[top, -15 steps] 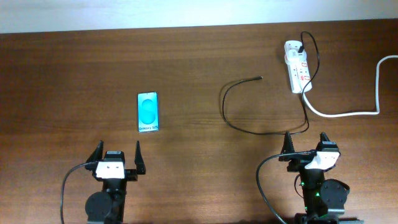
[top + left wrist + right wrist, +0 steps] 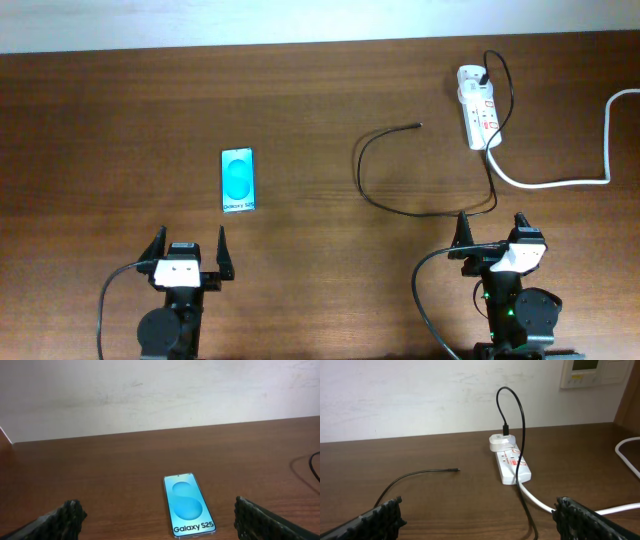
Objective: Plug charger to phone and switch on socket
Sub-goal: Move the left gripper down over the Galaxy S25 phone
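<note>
No visible change since earlier.

Bare surface [image 2: 120, 120] lies all round the phone [image 2: 238, 179], which sits apart just ahead of the left tool [image 2: 190, 242], while ahead of the right tool [image 2: 490, 226] the black cable [image 2: 358, 172] loops across the way to the power strip [image 2: 478, 115], whose thick white cord [image 2: 560, 183] trails off to the right.

Wooden table [image 2: 100, 120], white wall [image 2: 150, 395], wall panel [image 2: 592, 372]

Both arms low and well apart, left gripper [image 2: 191, 240] and right gripper [image 2: 490, 224] pointing forward, jaws spread wide, each holding nothing.
</note>
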